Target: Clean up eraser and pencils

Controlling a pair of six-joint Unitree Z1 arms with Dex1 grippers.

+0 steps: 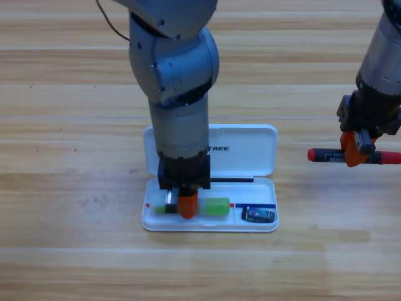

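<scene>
right gripper [358, 149] clamps the pencil [326, 154] at 3 o'clock, axis 9-to-3 | left gripper [187, 205] down in white case [250, 150], grip unclear | lid reads "TREE" | green highlighter [217, 206] at its 3 o'clock

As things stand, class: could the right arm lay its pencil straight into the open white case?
Probably not yet: the left tool is down inside the white case, its arm covering the tray, while the right tool holds the pencil off to the side.
</scene>
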